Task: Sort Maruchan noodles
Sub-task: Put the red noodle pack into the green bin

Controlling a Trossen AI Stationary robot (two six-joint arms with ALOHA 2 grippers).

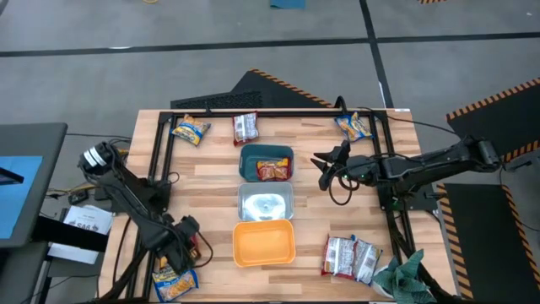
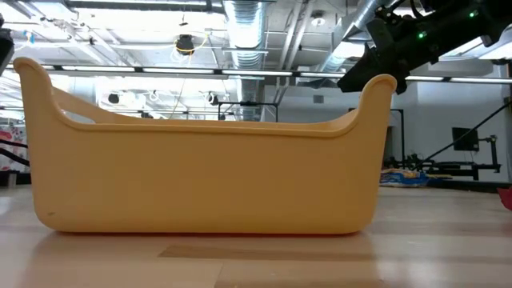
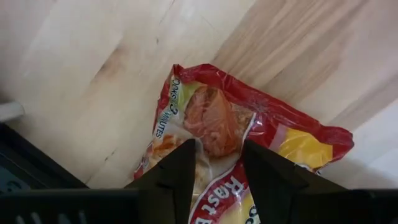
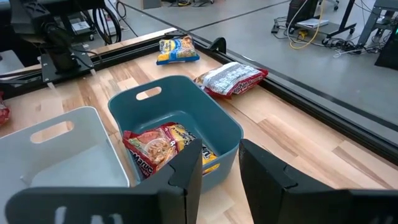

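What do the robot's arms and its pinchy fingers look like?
Both arms are dark, almost black, built from jointed bars. The left arm has a round pale cap at one joint, and black cables run along it. The right arm has a looping black cable hanging near its gripper, and small green lights show on it in the low view. Each gripper has two flat, dark, wedge-shaped fingers.

Wooden table carries three bins, scattered noodle packets, green rag.

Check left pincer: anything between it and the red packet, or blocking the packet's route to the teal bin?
Nothing visible between the left pincer and the red packet: its fingers straddle it. The orange bin and white bin stand in line before the teal bin.
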